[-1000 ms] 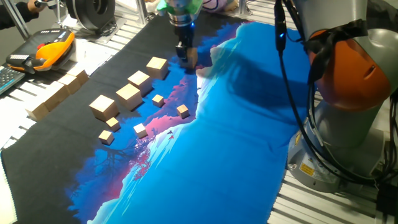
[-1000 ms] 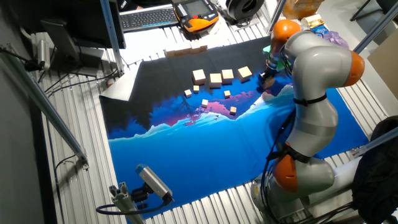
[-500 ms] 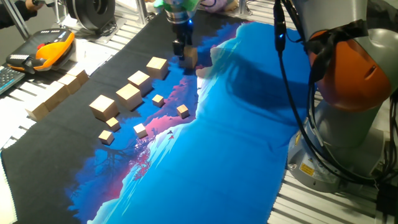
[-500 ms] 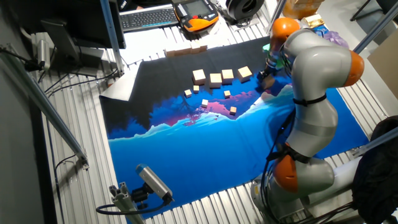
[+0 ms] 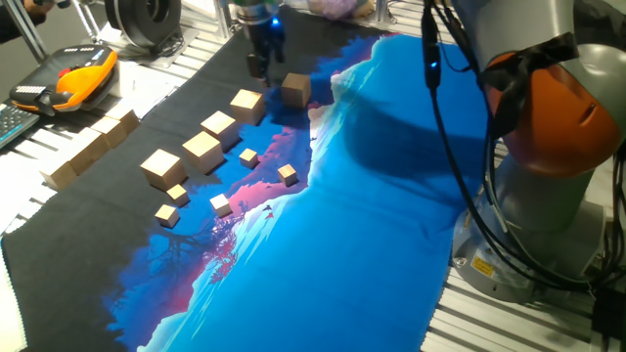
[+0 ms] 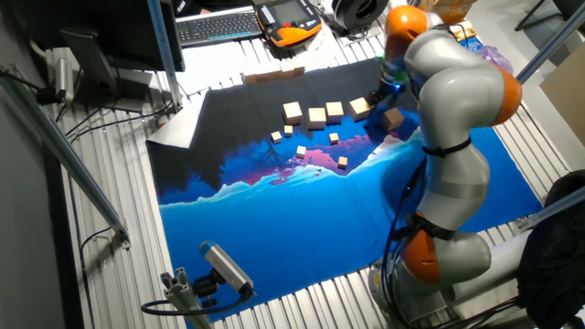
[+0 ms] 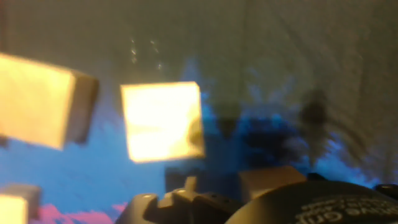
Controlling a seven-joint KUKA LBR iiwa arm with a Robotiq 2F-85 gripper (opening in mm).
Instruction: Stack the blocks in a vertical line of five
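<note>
No tower yet: every one of the blocks sits flat on the cloth-covered desk (image 5: 391,196), nothing stacked on anything. So, judging by the layout, four lifts are left to do.

The count now. Five larger tan cubes: one block (image 5: 295,90) alone by the edge of the blue print, then a diagonal line of four, the second block (image 5: 247,105), the third block (image 5: 219,125), the fourth block (image 5: 201,150) and the fifth block (image 5: 161,168). Below them lie five tiny cubes (image 5: 248,156), scattered loosely. Off at the cloth's far edge is a row of wooden bars (image 5: 93,147); I can't count those cleanly.

The claw (image 5: 260,65) hangs above the cloth, between the lone block and the second, touching neither. It carries nothing as far as I can see, but how wide it gapes I can't tell; the hand view is too blurred, showing only two bright cubes beneath it.
</note>
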